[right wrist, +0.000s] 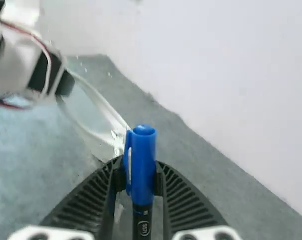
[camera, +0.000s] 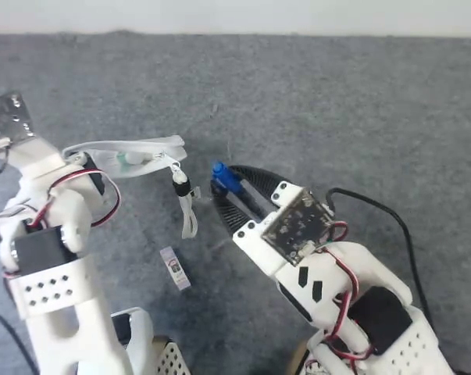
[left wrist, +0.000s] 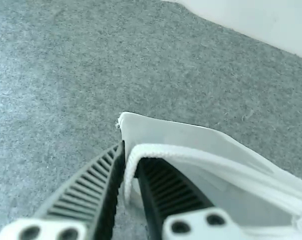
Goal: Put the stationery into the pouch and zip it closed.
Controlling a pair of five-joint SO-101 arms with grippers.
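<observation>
clear white-trimmed zip pouch [camera: 133, 160], its rim pinched in the left gripper [left wrist: 129, 156], near the left edge of the grey table [camera: 337, 101].
right gripper [right wrist: 139, 170] clamps a blue capped marker [right wrist: 140, 150] just beside the pouch, the marker's lower body hidden; a small white oblong [camera: 175, 268] lies toward the near edge, too small to identify.

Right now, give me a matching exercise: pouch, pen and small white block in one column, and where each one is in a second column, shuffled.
Things:
1. pouch
2. pen
3. block

Places:
A. lying loose on the table
B. edge pinched in the left end effector
C. gripped in the right end effector

Pairs: 1-B, 2-C, 3-A
</observation>
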